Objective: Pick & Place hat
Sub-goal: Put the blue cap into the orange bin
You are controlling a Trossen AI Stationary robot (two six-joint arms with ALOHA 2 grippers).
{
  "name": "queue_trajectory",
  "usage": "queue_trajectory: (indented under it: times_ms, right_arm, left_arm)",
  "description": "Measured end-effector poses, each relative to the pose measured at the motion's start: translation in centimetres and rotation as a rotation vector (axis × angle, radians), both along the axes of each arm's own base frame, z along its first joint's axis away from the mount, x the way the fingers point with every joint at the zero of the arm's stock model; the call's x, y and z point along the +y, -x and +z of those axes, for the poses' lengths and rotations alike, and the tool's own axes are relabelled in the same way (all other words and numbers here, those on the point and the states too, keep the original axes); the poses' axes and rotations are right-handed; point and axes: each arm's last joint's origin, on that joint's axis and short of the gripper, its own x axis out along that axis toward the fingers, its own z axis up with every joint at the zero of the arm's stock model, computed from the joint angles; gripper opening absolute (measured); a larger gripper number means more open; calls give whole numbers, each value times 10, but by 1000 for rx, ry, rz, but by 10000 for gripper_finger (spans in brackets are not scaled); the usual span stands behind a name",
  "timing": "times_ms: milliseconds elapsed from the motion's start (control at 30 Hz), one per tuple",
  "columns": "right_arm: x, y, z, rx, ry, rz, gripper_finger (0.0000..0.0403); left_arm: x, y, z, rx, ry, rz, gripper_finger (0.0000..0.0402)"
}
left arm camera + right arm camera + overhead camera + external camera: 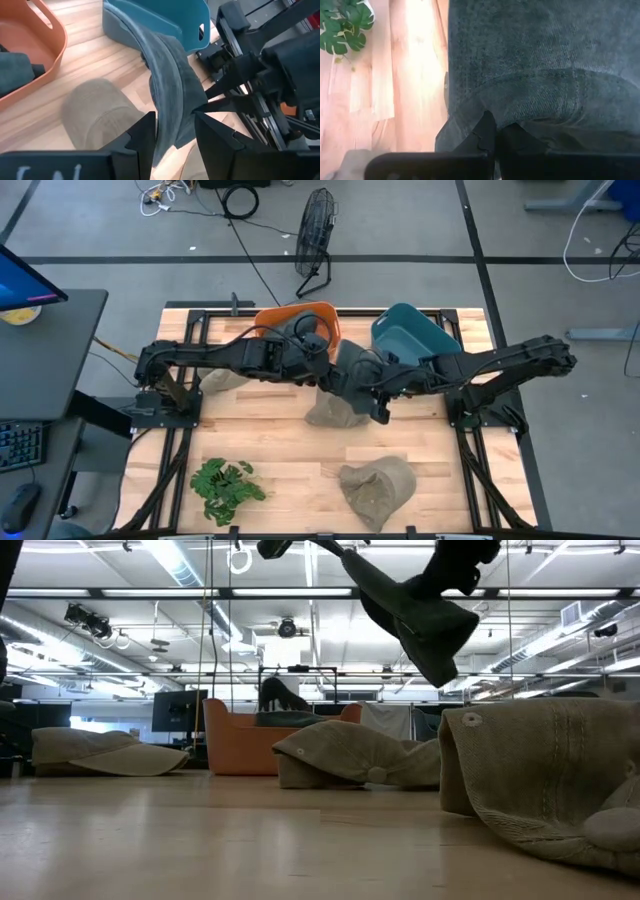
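Observation:
A dark grey hat (350,372) hangs in the air over the middle of the table, between my two grippers; the low view shows the hat (410,610) well above the tabletop. My left gripper (335,370) reaches in from the table's left and my right gripper (368,387) from the right, the right one shut on the hat, the left one still part open around it. Behind them stand an orange bin (300,325) and a teal bin (415,335). A beige hat (335,412) lies on the table right below the grippers. My left gripper has a bunched fold of the dark grey hat (170,125) between its two part-open fingers (147,135), slanting down from the table's left. The hat is lifted clear of the table, and its cloth runs on past the fingers toward the teal bin. My right gripper has its fingers (487,131) shut on an edge of the hat's cloth (492,107), slanting down from the table's right. In the left wrist view its fingertips (217,99) nip the hat's side (196,102). The hat hangs clear of the table.
Another beige hat (378,488) lies near the front edge and one more (215,380) at the left, under the left arm. A green leafy plant (228,488) lies at the front left. Dark cloth sits in the orange bin (12,70). Bare wood shows between the plant and the front hat.

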Motion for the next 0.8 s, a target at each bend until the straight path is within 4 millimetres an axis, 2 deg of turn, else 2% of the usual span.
queue_trajectory:
  times_ms: [200,300,433,500,800]
  right_arm:
    - [1,-7,7,-87,61,56,2]
    - [1,-8,9,-112,78,70,2]
    - [1,-9,9,-114,84,62,9]
    - [1,-9,9,-116,79,50,22]
    - [1,-7,7,-94,44,25,118]
  left_arm:
    - [0,0,0,11,-31,-23,127]
    - [0,0,0,13,-39,-27,97]
    - [0,-1,1,3,-40,-26,37]
    - [0,-1,1,-4,-46,-19,15]
    - [2,4,-2,48,-70,49,12]
